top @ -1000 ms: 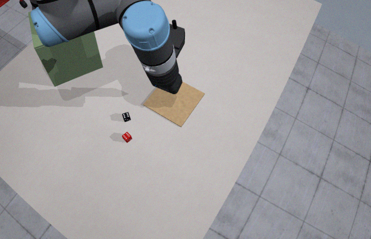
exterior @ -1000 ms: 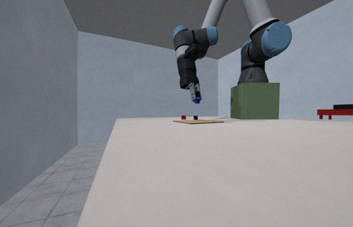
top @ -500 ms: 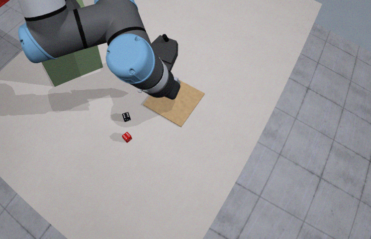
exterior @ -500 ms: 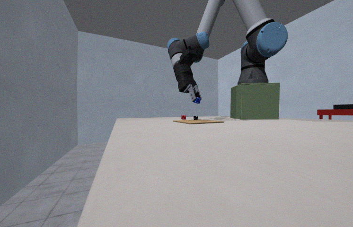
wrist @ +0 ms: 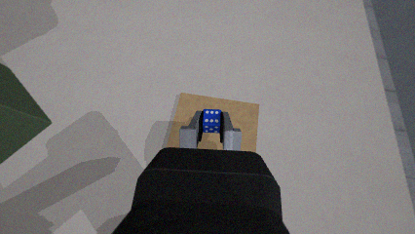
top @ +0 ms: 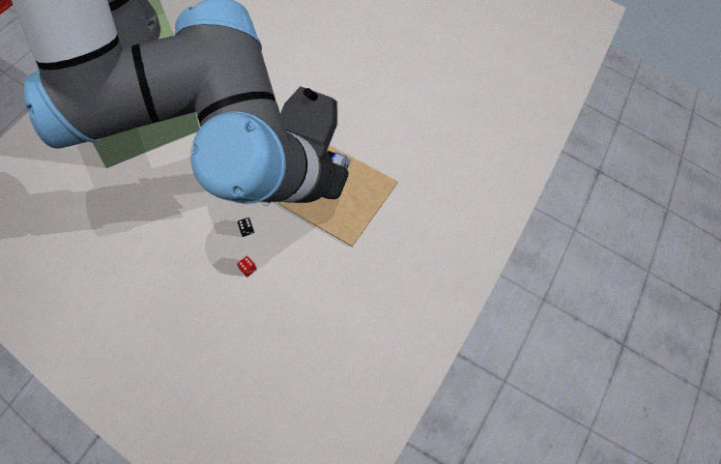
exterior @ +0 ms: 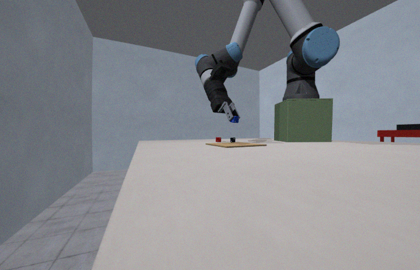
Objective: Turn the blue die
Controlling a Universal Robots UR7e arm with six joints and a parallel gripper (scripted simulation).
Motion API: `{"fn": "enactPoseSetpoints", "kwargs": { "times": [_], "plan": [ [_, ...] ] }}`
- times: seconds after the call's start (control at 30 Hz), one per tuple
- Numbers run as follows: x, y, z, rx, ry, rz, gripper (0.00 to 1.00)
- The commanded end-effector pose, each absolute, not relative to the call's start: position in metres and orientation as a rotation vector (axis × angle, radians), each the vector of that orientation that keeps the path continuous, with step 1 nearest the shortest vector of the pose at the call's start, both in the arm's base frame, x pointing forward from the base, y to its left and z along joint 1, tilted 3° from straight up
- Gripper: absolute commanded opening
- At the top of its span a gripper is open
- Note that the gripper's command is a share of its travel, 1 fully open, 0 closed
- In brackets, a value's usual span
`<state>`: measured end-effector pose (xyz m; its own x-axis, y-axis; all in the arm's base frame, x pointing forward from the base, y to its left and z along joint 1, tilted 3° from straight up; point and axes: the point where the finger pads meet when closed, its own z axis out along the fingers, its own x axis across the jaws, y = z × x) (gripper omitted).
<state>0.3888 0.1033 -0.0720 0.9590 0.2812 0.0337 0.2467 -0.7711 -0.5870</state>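
Note:
My gripper (exterior: 234,117) (wrist: 211,120) is shut on the blue die (exterior: 235,120) (wrist: 211,117) and holds it in the air above the mat (top: 373,192) (exterior: 254,145) (wrist: 247,110). The arm is tilted. In the wrist view, the die face towards the camera shows two rows of three pips; a second face below it is seen at a slant. In the top view the die is mostly hidden behind a finger. The red die (top: 245,265) (exterior: 218,139) lies on the table, with what looks like six pips on top. The tan mat lies flat.
A black die (top: 245,226) (exterior: 232,139) lies on the table between the red die and the arm, apparently with six pips up. The green base block (top: 149,140) (exterior: 303,120) (wrist: 19,114) stands by the arm. A red rack (exterior: 413,133) is at the right in the exterior view.

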Motion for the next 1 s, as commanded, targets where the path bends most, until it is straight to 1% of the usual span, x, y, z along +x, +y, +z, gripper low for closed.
{"fn": "enactPoseSetpoints", "kwargs": {
  "times": [0.0, 0.3, 0.97],
  "plan": [
    [0.3889, 0.1027, -0.073, -2.435, -0.369, 0.087, 0.4],
    [0.3906, 0.1003, -0.0734, -2.289, -0.345, 0.101, 0.4],
    [0.3907, 0.1002, -0.0738, -2.284, -0.344, 0.101, 0.4]
  ]
}}
